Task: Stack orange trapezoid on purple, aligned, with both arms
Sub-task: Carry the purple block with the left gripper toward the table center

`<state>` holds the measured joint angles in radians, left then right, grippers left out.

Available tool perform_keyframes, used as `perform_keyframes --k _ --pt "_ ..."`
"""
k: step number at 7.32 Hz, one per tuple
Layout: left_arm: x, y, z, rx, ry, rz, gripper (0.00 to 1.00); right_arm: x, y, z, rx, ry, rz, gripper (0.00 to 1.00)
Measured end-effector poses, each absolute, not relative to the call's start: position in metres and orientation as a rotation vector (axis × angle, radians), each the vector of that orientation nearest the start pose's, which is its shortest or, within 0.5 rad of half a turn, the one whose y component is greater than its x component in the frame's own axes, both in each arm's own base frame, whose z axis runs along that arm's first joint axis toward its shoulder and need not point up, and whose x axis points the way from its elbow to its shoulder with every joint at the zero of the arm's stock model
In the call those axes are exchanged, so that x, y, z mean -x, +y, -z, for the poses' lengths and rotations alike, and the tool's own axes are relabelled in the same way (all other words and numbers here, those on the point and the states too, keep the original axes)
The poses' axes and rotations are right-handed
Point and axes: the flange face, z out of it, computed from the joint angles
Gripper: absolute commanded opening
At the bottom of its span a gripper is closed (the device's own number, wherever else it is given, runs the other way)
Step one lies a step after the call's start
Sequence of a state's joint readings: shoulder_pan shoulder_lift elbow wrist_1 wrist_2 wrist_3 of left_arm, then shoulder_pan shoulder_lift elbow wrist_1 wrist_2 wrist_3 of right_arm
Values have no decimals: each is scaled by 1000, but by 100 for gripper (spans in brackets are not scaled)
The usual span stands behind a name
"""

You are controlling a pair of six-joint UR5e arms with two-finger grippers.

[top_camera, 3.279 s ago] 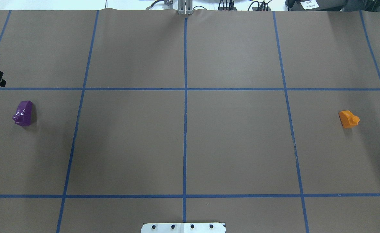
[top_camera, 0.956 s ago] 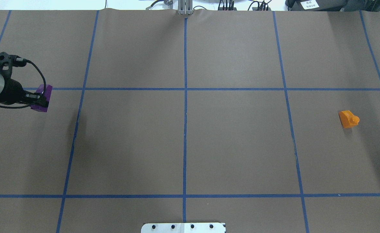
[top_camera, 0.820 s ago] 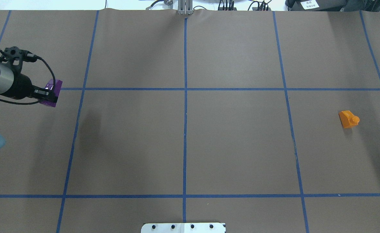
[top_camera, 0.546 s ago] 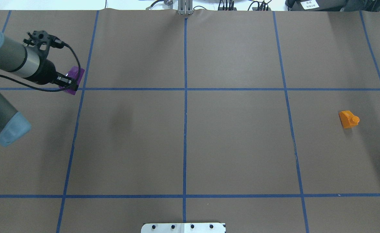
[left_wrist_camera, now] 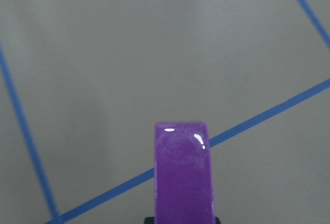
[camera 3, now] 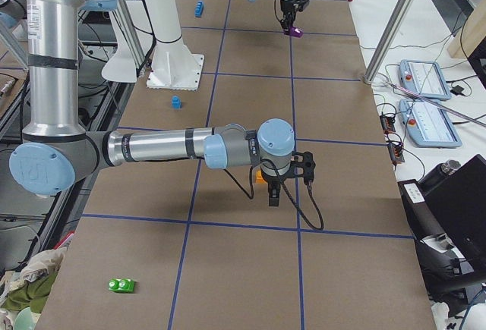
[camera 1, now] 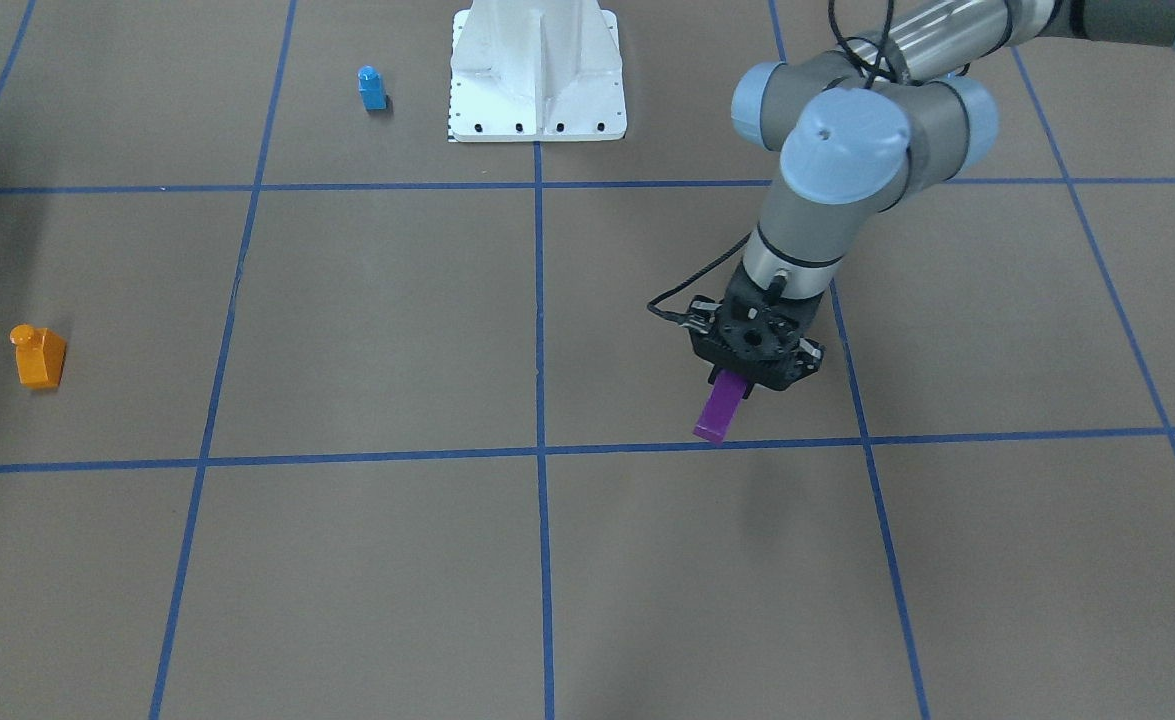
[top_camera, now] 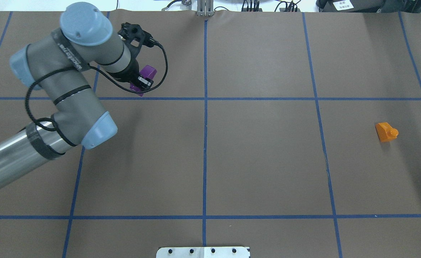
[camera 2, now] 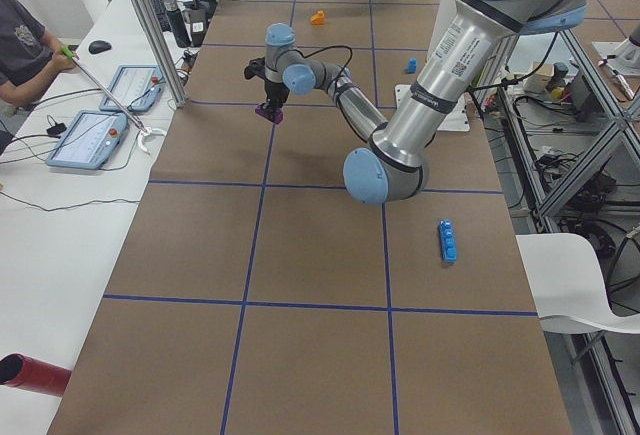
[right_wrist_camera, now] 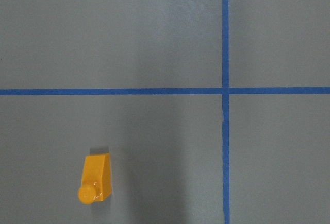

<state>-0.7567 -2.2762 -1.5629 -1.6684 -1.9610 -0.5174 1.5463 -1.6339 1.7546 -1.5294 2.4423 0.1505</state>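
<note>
- Nothing legible for me at this moment; only print too small or too blurred to make out.
- Overhead, on my left arm [top_camera: 70, 53]: a line of dark lettering runs along the grey link under the blue cap. I can't pick out one letter.
- From the bench's left end, more dark lettering runs down that arm's silver tube [camera 2: 440, 85]. It is just a smear.
- From the right end, on my right arm [camera 3: 159, 146]: a small dark mark on the grey link by the wrist, unreadable.
- Past the far edge, toward the far right corner: a white label [top_camera: 343, 5] on a dark case [top_camera: 364, 4]. It has two lines of print, and I can't read either.
</note>
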Motion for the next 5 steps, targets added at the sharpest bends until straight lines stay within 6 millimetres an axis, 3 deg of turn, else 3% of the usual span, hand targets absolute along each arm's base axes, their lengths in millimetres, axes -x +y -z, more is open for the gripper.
perform_keyframes --k 2,5 --pt "-517 -561 -191 -390 770 -511 0 -45 -473 -585 -78 -882 -46 100" --pt "-574 -542 -181 -373 770 -579 0 -43 -473 -583 -79 -884 -41 100"
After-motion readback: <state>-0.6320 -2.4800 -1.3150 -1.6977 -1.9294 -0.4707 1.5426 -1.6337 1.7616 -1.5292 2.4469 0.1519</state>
